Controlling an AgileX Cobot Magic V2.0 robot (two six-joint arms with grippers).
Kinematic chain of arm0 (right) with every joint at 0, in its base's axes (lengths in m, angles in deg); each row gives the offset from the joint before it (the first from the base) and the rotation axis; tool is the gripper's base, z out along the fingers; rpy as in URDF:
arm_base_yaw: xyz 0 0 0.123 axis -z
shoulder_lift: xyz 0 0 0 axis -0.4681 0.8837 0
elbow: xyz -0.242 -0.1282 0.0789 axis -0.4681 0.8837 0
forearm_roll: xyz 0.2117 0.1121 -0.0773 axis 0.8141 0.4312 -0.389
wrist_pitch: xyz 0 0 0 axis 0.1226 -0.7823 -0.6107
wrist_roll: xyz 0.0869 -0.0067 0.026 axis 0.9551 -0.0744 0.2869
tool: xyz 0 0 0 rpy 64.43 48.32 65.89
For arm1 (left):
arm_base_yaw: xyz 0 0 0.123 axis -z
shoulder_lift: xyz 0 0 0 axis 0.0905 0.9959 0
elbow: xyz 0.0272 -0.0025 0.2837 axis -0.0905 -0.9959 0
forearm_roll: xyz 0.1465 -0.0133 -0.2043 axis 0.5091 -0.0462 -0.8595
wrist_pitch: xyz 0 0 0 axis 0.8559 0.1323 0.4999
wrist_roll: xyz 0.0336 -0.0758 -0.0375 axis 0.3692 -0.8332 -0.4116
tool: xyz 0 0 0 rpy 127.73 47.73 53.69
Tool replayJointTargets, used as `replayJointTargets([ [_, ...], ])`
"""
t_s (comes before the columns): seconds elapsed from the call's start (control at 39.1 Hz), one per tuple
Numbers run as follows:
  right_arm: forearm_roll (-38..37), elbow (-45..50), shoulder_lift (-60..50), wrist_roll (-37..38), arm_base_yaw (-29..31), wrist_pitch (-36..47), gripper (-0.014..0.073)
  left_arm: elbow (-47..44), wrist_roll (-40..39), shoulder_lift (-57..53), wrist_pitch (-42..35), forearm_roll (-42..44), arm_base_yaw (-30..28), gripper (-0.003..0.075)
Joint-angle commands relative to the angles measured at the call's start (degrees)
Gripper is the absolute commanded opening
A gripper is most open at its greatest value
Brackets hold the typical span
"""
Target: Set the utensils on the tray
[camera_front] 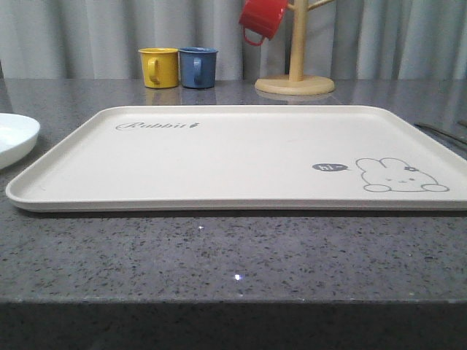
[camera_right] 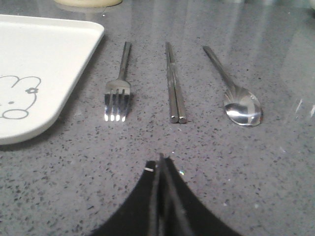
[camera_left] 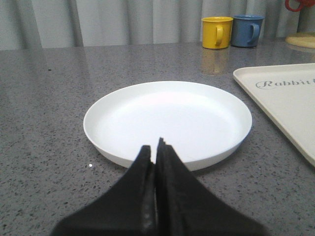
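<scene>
The cream tray with "Rabbit" script and a rabbit drawing lies flat in the middle of the table, nothing on it. In the right wrist view its corner shows, and beside it on the grey counter lie a silver fork, a pair of chopsticks and a spoon, side by side. My right gripper is shut and holds nothing, a short way from the chopsticks' tips. My left gripper is shut and holds nothing, at the near rim of the white plate.
A yellow mug and a blue mug stand at the back. A wooden mug tree with a red mug stands behind the tray. The white plate sits left of the tray.
</scene>
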Motion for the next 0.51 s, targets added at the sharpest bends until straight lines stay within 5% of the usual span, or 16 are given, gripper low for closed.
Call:
replayJointTargets([
  [0.0,-1.0,-0.2,-1.0,-0.4,0.4,4.6,-0.0069,-0.1,-0.2,-1.2,-4.9,-0.5,-0.2,-0.0018],
  [0.49,-1.0,-0.2,-1.0,-0.4,0.4,7.6,-0.0069,-0.1,-0.2,-1.2,-4.9,-0.5,-0.2,-0.0018],
])
